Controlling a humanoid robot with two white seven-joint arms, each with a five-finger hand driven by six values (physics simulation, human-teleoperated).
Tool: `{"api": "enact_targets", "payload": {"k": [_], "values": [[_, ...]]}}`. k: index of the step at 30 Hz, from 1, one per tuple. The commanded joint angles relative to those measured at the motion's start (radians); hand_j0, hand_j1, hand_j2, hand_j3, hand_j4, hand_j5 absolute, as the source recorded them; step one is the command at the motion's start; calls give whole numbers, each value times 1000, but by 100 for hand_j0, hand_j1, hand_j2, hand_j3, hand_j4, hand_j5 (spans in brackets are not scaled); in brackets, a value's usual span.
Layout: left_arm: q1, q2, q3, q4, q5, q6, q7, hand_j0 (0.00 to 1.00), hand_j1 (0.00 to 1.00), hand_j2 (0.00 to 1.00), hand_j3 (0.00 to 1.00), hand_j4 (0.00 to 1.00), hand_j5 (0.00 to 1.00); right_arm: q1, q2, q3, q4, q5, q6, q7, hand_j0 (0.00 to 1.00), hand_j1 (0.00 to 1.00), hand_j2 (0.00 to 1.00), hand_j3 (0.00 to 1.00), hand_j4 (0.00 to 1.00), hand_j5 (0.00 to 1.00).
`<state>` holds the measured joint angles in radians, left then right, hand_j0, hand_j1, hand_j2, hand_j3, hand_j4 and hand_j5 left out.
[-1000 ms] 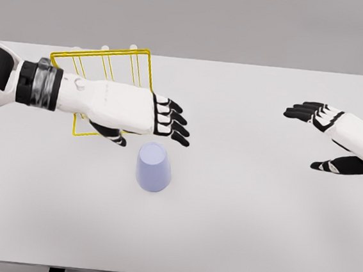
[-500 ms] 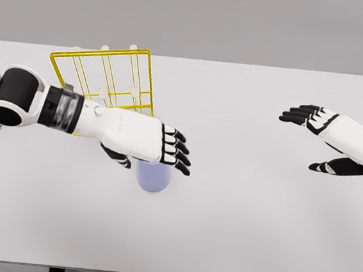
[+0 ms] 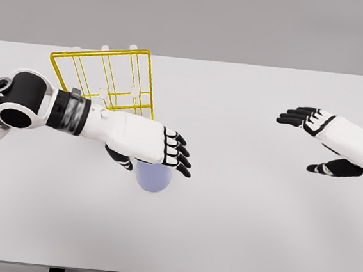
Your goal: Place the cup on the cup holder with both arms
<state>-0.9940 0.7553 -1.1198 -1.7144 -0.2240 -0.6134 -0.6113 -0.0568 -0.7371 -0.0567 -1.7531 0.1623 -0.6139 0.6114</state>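
Note:
A pale lavender cup (image 3: 154, 178) stands upside down on the white table (image 3: 236, 231), left of the middle. My left hand (image 3: 150, 155) hovers directly over it and hides its top; the fingers are spread and I see no grasp. Behind the hand stands the yellow wire cup holder (image 3: 103, 80) with small white pegs. My right hand (image 3: 319, 139) floats above the table at the right, fingers extended and thumb apart, holding nothing.
The table's far edge runs along the top behind the holder, and its front edge lies at the bottom of the view. Bare white tabletop stretches between the cup and the right hand.
My left hand came down and forward from beside the holder to sit over the cup, with the elbow swinging into view. The right hand drifted slightly left.

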Motion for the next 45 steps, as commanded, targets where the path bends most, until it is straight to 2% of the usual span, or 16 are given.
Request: {"api": "enact_targets", "payload": {"k": [1,8,14,20,26,33,37,45], "values": [[0,-1,-2,5,3,3,0,98,98,98,98,98,98,0,-1,3,0,-7,3,-1,100,100,100,100,100,100],[0,-5,-23,56,-3,3,0,98,98,98,98,98,98,0,-2,3,0,-6,3,-1,100,100,100,100,100,100],[2,-30,-26,64,-20,3,0,97,97,97,97,97,97,-2,-4,3,0,-6,3,-1,100,100,100,100,100,100],[0,-33,-26,68,-24,3,0,88,88,88,88,88,88,0,-5,3,0,-6,3,-1,100,100,100,100,100,100],[1,-59,-26,85,-38,3,0,87,87,87,87,87,87,0,-5,3,0,-6,3,-1,100,100,100,100,100,100],[5,-57,-25,84,-38,3,0,73,73,73,73,73,73,-2,-2,3,0,9,3,-1,100,100,100,100,100,100],[3,-57,-25,82,-37,3,0,61,61,61,61,61,61,-5,-2,0,0,11,3,-1,100,100,100,100,100,100],[-3,-48,-21,71,-26,3,0,51,51,51,51,51,51,-6,5,1,0,11,3,-1,100,100,100,100,100,100]]}}
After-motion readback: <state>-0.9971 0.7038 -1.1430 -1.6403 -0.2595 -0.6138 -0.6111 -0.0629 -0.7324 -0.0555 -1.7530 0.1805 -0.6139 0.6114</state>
